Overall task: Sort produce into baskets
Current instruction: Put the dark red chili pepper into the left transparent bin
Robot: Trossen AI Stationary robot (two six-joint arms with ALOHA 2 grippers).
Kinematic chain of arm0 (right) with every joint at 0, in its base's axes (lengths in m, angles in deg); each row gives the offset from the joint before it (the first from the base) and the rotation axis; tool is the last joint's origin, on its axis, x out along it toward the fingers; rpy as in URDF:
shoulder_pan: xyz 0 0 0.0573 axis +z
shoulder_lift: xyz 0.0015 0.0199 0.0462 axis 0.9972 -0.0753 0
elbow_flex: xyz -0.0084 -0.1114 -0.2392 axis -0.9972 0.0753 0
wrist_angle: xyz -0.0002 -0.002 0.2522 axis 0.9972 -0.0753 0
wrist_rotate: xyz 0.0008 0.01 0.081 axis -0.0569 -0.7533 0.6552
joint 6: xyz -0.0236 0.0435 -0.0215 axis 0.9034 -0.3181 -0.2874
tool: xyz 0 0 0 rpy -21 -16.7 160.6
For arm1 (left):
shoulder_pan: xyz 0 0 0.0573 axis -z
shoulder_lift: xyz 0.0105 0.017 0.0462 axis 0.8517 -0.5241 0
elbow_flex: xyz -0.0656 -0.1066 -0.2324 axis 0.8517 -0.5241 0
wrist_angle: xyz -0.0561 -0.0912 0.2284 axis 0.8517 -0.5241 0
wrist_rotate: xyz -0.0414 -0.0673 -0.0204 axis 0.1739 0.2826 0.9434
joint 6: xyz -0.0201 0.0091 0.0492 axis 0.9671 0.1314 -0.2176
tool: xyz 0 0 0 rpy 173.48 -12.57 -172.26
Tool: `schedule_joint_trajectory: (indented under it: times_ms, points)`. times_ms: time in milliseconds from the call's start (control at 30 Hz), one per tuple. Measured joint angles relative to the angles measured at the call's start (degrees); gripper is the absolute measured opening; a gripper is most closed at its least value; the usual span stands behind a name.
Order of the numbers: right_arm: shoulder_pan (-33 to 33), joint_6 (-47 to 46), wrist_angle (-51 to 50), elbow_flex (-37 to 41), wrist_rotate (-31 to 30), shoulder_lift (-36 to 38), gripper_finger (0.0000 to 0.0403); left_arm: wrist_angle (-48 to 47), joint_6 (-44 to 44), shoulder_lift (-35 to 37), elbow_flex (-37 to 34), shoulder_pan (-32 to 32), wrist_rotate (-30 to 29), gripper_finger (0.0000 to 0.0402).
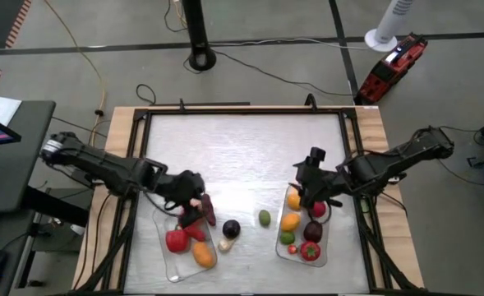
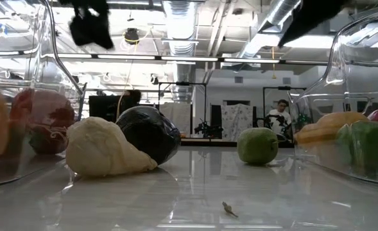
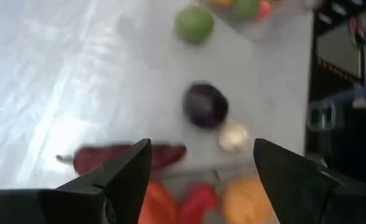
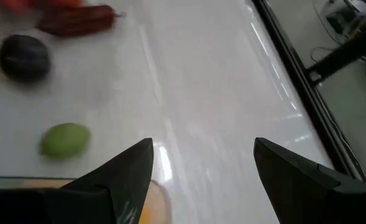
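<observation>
Two clear trays hold produce: the left tray point(image 1: 169, 261) has red and orange pieces, the right tray point(image 1: 284, 253) has orange, green and red ones. Loose on the table lie a dark purple piece point(image 1: 231, 228), a pale garlic-like piece point(image 1: 225, 243) and a green piece point(image 1: 264, 218). A long dark red piece point(image 1: 208, 210) lies at the left tray's far right corner. My left gripper point(image 1: 196, 200) hovers open and empty above that corner; its wrist view point(image 3: 201, 168) looks down on the red piece point(image 3: 130, 157). My right gripper point(image 1: 307, 187) is open and empty above the right tray's far end.
A black frame point(image 1: 242, 111) runs round the table's edges. The table's far half is bare white board point(image 1: 242, 148). In the low view the garlic-like piece point(image 2: 105, 149), the purple piece point(image 2: 150, 133) and the green piece point(image 2: 257, 145) lie between the two trays.
</observation>
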Motion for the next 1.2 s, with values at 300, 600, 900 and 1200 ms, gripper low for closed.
schedule_joint_trajectory:
  times_ms: [300,600,900,1200]
  points:
    - [-10.3,3.63,6.96,8.45,1.03,8.15,0.0302,0.02,-0.3,-12.69,0.01,-11.62,4.93,0.0244]
    - [-12.32,12.07,18.2,8.47,1.03,11.64,0.0302,-4.44,-12.51,-21.35,7.34,-16.21,12.35,0.0226]
    - [-15.24,19.58,30.7,16.18,1.05,13.13,0.0302,-21.98,-37.85,-33.18,22.47,-15.12,11.23,0.0213]
    - [-18.55,18.14,28.53,16.69,5.74,16.54,0.0301,-23.52,-60.25,-37.23,27.24,-12.05,3.6,0.0213]
